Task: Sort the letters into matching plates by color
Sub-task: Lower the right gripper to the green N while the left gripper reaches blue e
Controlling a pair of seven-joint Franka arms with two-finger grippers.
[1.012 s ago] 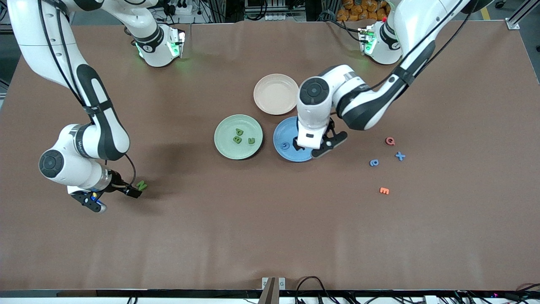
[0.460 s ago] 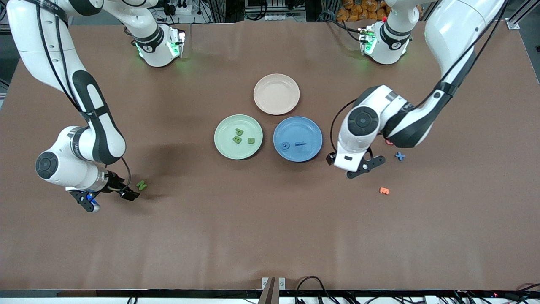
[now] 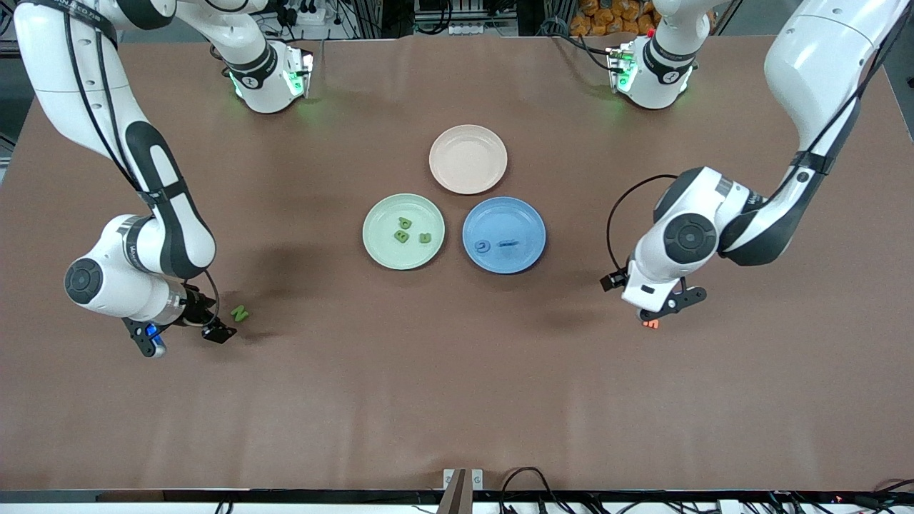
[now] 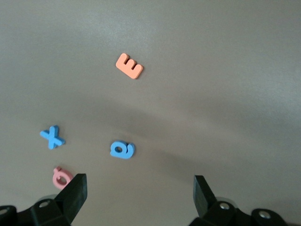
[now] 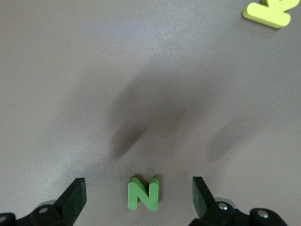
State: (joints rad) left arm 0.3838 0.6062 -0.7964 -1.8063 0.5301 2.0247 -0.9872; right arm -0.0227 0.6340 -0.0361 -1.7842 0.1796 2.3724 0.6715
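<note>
- Left gripper (image 4: 138, 197) hangs over the table's left-arm end, fingers spread, empty, with blue X (image 4: 52, 137), blue g (image 4: 122, 150), pink letter (image 4: 61, 176) and orange E (image 4: 129, 66) on the table beneath.
- Right gripper (image 5: 138, 200) is low at the green N (image 3: 240, 313), fingers spread either side.
- Green plate (image 3: 378, 246) holds three green letters; blue plate (image 3: 525, 253) holds two blue ones.

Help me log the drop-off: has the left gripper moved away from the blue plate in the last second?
Yes. The left gripper has left the blue plate, travelling toward the left arm's end of the table, and now hangs open over the blue letter g.
</note>
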